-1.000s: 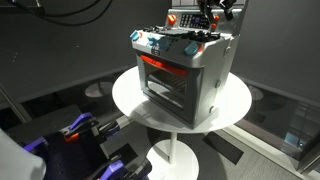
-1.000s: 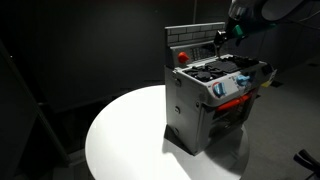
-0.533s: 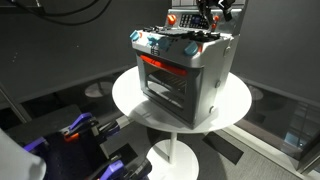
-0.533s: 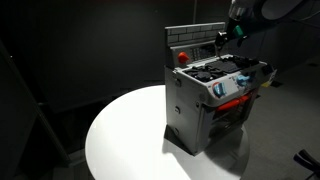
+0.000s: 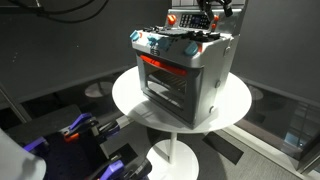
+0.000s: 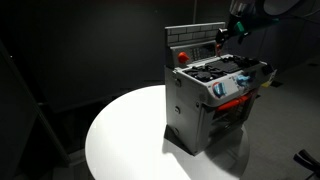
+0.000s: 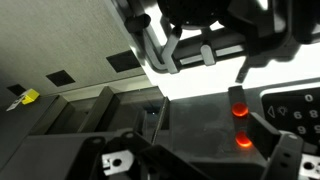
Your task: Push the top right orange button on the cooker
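The silver-grey cooker stands on a round white table and shows in both exterior views. Its dark upright control panel rises at the back. My gripper hangs at the panel's right end and hides the right-end orange button in the second exterior view. The matching left-end button is in plain sight. In the wrist view two orange glows, one above the other, sit just beside my right finger. The gripper looks open and empty.
Blue-and-white knobs line the cooker's front top edge above the orange-handled oven window. A keypad sits right of the glows. Dark floor and equipment surround the table.
The gripper has shifted very slightly at the panel's right end. Nothing else has moved.
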Available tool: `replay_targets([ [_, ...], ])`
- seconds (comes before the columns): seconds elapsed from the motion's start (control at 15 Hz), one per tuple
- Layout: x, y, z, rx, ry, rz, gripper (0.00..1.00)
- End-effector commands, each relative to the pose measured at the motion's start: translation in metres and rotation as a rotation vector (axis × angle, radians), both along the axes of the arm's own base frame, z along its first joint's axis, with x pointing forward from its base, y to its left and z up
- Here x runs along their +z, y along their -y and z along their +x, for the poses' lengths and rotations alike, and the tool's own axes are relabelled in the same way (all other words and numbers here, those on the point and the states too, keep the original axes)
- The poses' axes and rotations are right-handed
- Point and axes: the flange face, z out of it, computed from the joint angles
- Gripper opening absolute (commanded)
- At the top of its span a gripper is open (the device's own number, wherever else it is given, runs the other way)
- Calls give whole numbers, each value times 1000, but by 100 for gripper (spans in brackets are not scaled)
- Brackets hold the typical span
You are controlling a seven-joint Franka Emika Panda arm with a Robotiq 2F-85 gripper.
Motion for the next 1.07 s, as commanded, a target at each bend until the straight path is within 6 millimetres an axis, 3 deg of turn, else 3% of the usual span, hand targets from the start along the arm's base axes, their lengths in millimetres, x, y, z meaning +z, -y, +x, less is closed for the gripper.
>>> replay_targets([
  [0.0,11,1,1,-22,13,-2,100],
  [1.0,10,5,8,-25,16,-4,100],
])
